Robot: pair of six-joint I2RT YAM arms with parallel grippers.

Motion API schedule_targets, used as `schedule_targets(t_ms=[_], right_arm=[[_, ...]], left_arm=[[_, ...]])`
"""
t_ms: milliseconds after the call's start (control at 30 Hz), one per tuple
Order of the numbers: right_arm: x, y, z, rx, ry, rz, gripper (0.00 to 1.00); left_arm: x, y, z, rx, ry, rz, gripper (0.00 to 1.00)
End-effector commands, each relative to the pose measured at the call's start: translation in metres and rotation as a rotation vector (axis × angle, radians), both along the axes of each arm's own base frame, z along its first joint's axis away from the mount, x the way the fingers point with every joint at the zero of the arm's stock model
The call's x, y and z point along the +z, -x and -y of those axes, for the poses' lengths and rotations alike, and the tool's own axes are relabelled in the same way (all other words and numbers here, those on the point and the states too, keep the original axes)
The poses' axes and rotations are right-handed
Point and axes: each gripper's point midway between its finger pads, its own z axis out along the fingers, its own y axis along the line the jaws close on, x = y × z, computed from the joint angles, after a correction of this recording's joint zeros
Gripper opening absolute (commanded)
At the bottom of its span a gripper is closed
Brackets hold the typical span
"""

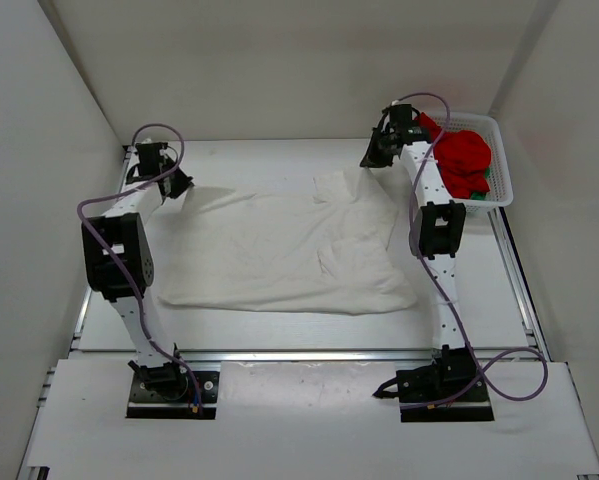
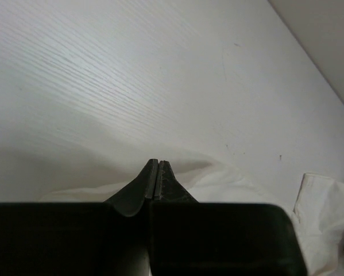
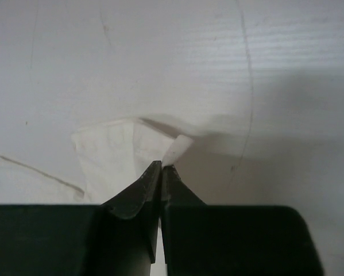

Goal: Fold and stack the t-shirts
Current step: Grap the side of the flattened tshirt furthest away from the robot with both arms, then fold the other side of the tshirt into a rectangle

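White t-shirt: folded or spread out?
Spread out. The white t-shirt lies full width across the table; the left gripper and right gripper pinch its far corners.

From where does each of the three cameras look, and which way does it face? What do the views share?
Top external: above and behind the left arm and right arm, facing down on the table; both show whole, flanking the white t-shirt.
Left wrist: on the left arm, facing past the shut left claw onto the table.
Right wrist: likewise, past the shut right claw, which pinches a shirt corner.
Shared: all three see the white t-shirt.
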Motion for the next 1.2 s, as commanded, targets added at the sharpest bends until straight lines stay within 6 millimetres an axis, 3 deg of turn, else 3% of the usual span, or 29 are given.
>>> schedule_targets(t_ms=[0, 100, 167, 200, 300, 333, 367, 400, 467, 500, 567, 600, 633, 700, 733, 767, 800, 867, 900, 933, 967, 1167], right_arm=[[0.058, 0.039, -0.021, 0.115, -0.018, -0.02, 0.0], [0.072, 0.06, -0.022, 0.112, 0.097, -0.043, 0.0], [0.096, 0.073, -0.021, 0.109, 0.109, -0.031, 0.0], [0.096, 0.078, -0.018, 0.096, 0.132, -0.047, 0.0], [0.138, 0.101, -0.02, 0.106, 0.166, 0.009, 0.0], [0.125, 0.11, -0.021, 0.116, 0.189, -0.031, 0.0], [0.142, 0.115, -0.026, 0.12, 0.21, 0.018, 0.0], [0.123, 0.131, -0.033, 0.152, 0.228, -0.036, 0.0], [0.127, 0.138, -0.025, 0.129, 0.25, -0.011, 0.0], [0.109, 0.146, -0.024, 0.126, 0.253, -0.059, 0.0], [0.1, 0.159, -0.019, 0.118, 0.251, -0.066, 0.0], [0.111, 0.163, -0.018, 0.107, 0.24, -0.033, 0.0], [0.099, 0.169, -0.017, 0.105, 0.227, -0.052, 0.0], [0.112, 0.178, -0.009, 0.084, 0.207, -0.001, 0.0], [0.098, 0.183, -0.004, 0.069, 0.212, -0.021, 0.0], [0.097, 0.192, -0.004, 0.074, 0.196, -0.012, 0.0], [0.11, 0.196, -0.001, 0.059, 0.169, 0.03, 0.0], [0.096, 0.214, 0.006, 0.048, 0.167, 0.011, 0.0], [0.105, 0.214, 0.008, 0.036, 0.153, 0.05, 0.0], [0.095, 0.222, 0.013, 0.037, 0.16, 0.031, 0.0], [0.091, 0.23, 0.014, 0.035, 0.154, 0.027, 0.0], [0.089, 0.262, 0.026, -0.005, 0.109, 0.071, 0.01]], left_arm=[[0.052, 0.003, -0.018, 0.033, 0.029, 0.13, 0.0], [0.05, 0.011, -0.029, 0.049, 0.052, 0.132, 0.0], [0.043, 0.019, -0.034, 0.058, 0.062, 0.125, 0.0], [0.044, 0.021, -0.031, 0.045, 0.061, 0.13, 0.0], [0.041, 0.024, -0.021, 0.024, 0.073, 0.124, 0.0], [0.042, 0.023, -0.023, 0.031, 0.072, 0.128, 0.0], [0.042, 0.024, -0.022, 0.029, 0.074, 0.124, 0.0], [0.045, 0.022, -0.02, 0.017, 0.079, 0.134, 0.0], [0.047, 0.021, -0.024, 0.02, 0.102, 0.14, 0.0], [0.05, 0.021, -0.022, 0.018, 0.098, 0.141, 0.0], [0.052, 0.023, -0.019, 0.008, 0.091, 0.144, 0.0], [0.047, 0.026, -0.021, 0.01, 0.09, 0.133, 0.0], [0.047, 0.027, -0.021, 0.015, 0.089, 0.134, 0.0], [0.048, 0.035, -0.024, 0.023, 0.089, 0.137, 0.0], [0.049, 0.037, -0.027, 0.033, 0.086, 0.138, 0.0], [0.048, 0.041, -0.027, 0.036, 0.084, 0.138, 0.0], [0.052, 0.046, -0.031, 0.046, 0.08, 0.143, 0.0], [0.047, 0.052, -0.034, 0.056, 0.078, 0.131, 0.0], [0.045, 0.058, -0.035, 0.064, 0.083, 0.124, 0.0], [0.051, 0.059, -0.038, 0.064, 0.078, 0.141, 0.0], [0.044, 0.065, -0.042, 0.079, 0.08, 0.123, 0.0], [0.055, 0.092, -0.055, 0.113, 0.078, 0.141, 0.0]])
